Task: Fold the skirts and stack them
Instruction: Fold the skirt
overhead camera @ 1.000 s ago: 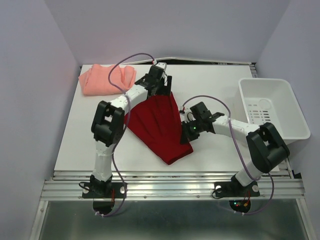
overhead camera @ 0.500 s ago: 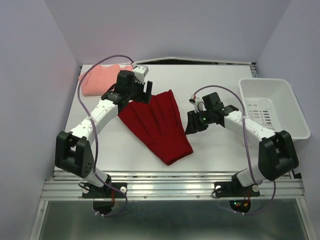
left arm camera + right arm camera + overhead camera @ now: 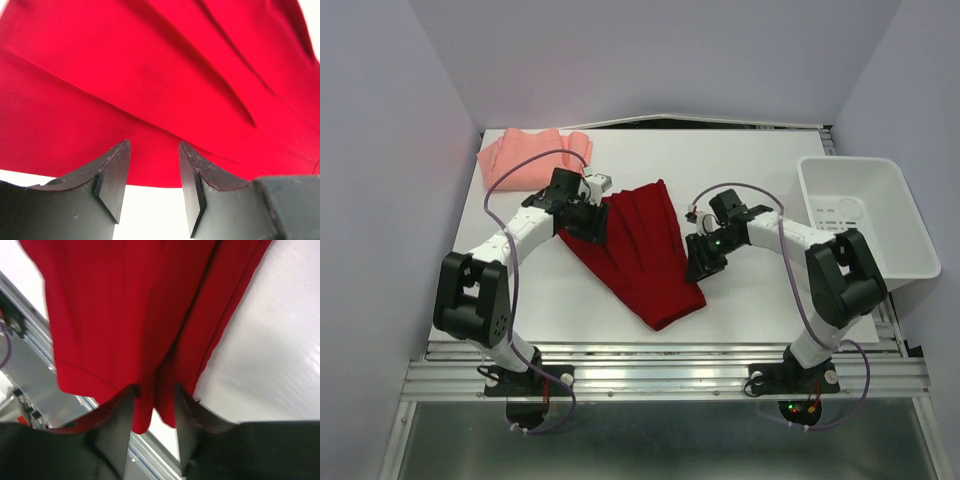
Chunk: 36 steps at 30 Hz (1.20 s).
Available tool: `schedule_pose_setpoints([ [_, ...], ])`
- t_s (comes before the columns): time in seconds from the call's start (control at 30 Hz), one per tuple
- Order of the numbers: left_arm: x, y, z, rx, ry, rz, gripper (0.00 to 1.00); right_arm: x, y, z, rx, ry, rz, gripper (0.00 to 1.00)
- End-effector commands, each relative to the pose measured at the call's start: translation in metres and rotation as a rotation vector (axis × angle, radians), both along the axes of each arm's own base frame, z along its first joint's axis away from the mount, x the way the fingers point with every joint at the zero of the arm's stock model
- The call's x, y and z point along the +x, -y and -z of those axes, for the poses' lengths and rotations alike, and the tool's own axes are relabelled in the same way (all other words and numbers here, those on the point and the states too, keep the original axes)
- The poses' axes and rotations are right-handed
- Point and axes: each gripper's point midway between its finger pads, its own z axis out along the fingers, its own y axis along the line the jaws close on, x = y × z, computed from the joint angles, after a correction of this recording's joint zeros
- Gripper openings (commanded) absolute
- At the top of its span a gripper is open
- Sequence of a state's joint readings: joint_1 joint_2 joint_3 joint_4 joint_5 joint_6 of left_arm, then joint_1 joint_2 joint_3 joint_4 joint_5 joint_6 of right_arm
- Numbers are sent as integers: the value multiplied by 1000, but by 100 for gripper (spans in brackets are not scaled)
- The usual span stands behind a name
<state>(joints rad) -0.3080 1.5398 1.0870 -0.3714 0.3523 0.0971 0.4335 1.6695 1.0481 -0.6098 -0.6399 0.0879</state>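
Where the right pincer (image 3: pixel 153 388) sits, red skirt (image 3: pixel 110 305) fills it.

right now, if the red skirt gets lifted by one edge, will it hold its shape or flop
Probably floppy: the red skirt lies flat in soft pleats and bunches inside the right gripper. Likely light and thin, so the rest would drape and drag behind.

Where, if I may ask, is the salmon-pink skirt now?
In the top view the salmon-pink skirt lies in the far left corner of the table, beyond the left gripper and apart from the deep red skirt.
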Motion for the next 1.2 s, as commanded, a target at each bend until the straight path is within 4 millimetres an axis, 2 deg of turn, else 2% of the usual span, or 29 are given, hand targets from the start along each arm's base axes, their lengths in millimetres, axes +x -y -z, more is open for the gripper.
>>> schedule_pose_setpoints([
  [0.0,-8,6,31,15,-90,62,52,-8,-2,16,-11,-67,-24,34],
  [0.07,0,6,39,29,-96,70,52,-9,-4,24,-10,-88,-21,20],
  [0.1,10,5,47,53,-103,61,52,-9,-4,27,-10,-102,-17,7],
  [0.13,18,6,50,58,-91,58,51,-10,-4,31,-11,-105,-14,2],
  [0.23,51,10,60,87,-70,58,50,-13,-7,39,7,-135,2,1],
  [0.27,74,12,51,105,-14,65,49,-22,-7,42,20,-172,9,1],
  [0.3,84,13,63,120,-24,69,47,-26,-10,42,31,-183,1,1],
  [0.33,94,16,62,124,-13,80,44,-26,-12,42,43,-178,-1,1],
  [0.37,113,23,49,113,37,101,43,-33,-19,38,55,-183,-28,1],
  [0.4,118,27,52,107,35,118,46,-34,-23,32,69,-174,-36,1],
  [0.43,122,32,45,90,52,135,50,-34,-26,25,93,-177,-37,1],
  [0.47,128,39,32,63,83,163,55,-30,-30,17,108,-167,-30,5],
  [0.5,126,43,17,45,107,186,69,-26,-32,8,124,-135,-35,7],
  [0.57,120,49,-5,5,137,228,82,-20,-30,-3,110,-86,-39,10],
  [0.6,111,48,-28,-4,183,247,98,-7,-26,-14,120,-48,-12,18],
  [0.67,97,44,-52,-22,241,264,99,9,-18,-43,150,58,20,30],
  [0.7,77,39,-71,-27,285,280,99,15,-14,-53,154,108,25,36],
  [0.73,67,37,-79,-27,319,308,98,21,-15,-74,174,192,20,38],
  [0.77,56,34,-86,-40,334,319,96,24,-15,-84,185,223,20,39],
  [0.8,28,36,-93,-97,335,363,90,23,-21,-94,229,226,15,40],
  [0.87,-8,48,-99,-219,312,456,82,15,-30,-105,307,179,-27,39],
  [0.9,-33,49,-91,-261,287,493,80,11,-33,-105,331,137,-34,39],
  [0.93,-43,53,-90,-294,286,518,79,4,-39,-104,355,108,-57,40],
  [0.97,-57,54,-76,-323,237,519,79,-8,-43,-95,369,70,-91,46],
  [1.03,-58,53,-74,-351,232,484,79,-14,-42,-85,346,54,-84,48],
  [1.07,-58,51,-71,-365,218,463,79,-9,-37,-72,286,57,-40,50],
  [1.1,-59,51,-67,-397,192,424,79,-18,-30,-58,242,27,-59,51],
  [1.17,-63,52,-61,-397,180,407,79,-24,-24,-51,201,-21,-52,55],
])
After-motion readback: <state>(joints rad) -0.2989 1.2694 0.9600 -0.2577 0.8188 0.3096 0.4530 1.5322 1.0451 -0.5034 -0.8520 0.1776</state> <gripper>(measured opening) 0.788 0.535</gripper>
